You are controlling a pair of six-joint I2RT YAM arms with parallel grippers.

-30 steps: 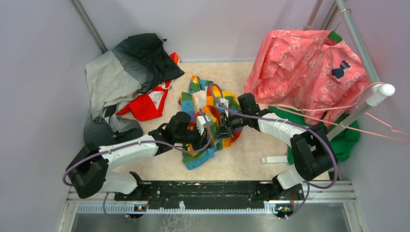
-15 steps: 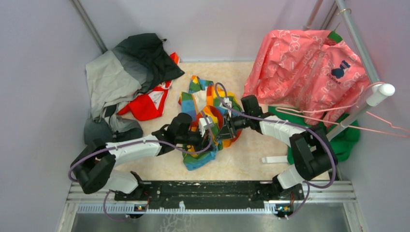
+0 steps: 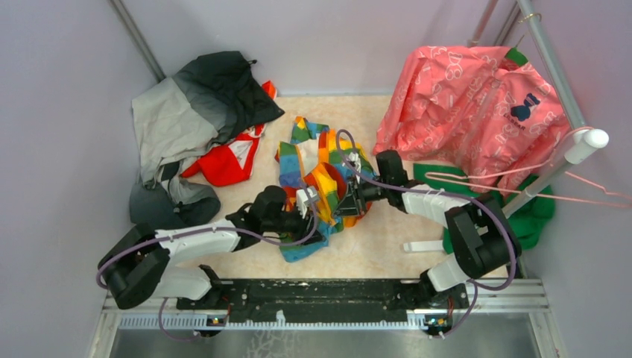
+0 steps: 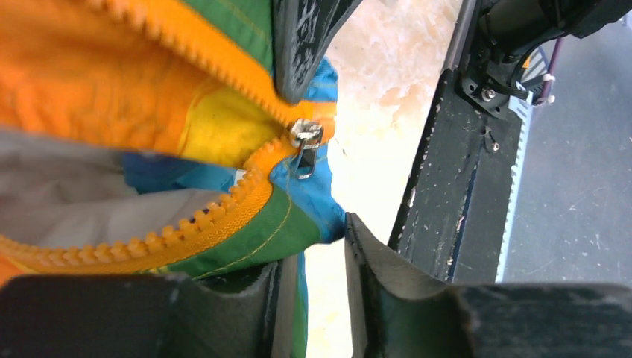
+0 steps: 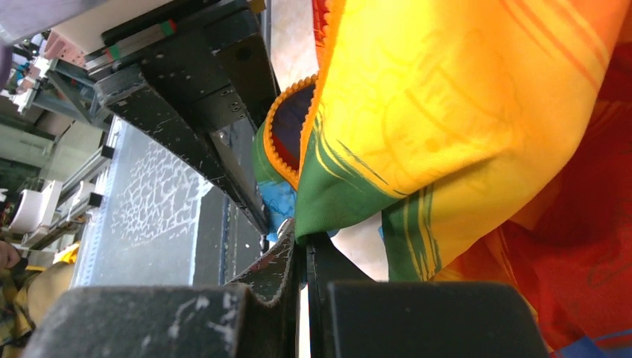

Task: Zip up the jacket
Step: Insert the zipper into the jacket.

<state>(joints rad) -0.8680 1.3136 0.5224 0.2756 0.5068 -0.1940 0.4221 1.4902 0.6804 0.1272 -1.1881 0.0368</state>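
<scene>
Left gripper (image 3: 307,201) lets go and pulls back toward its base

Its jaws now stand parted, fabric loose between them; the right gripper (image 3: 347,205) stays clenched on a green edge. The crumpled jacket (image 3: 328,179) lies mid-table (image 3: 387,246), long axis running far to near, blue hem nearest the bases, zipper slider (image 4: 305,142) low, teeth spread.

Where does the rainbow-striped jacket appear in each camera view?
Top external: jacket mid-table.
Left wrist: fills the left half, zipper slider near centre.
Right wrist: fills the right side, edge pinched in the right gripper.
Shared landmark: black base rail at the table's near edge.
</scene>
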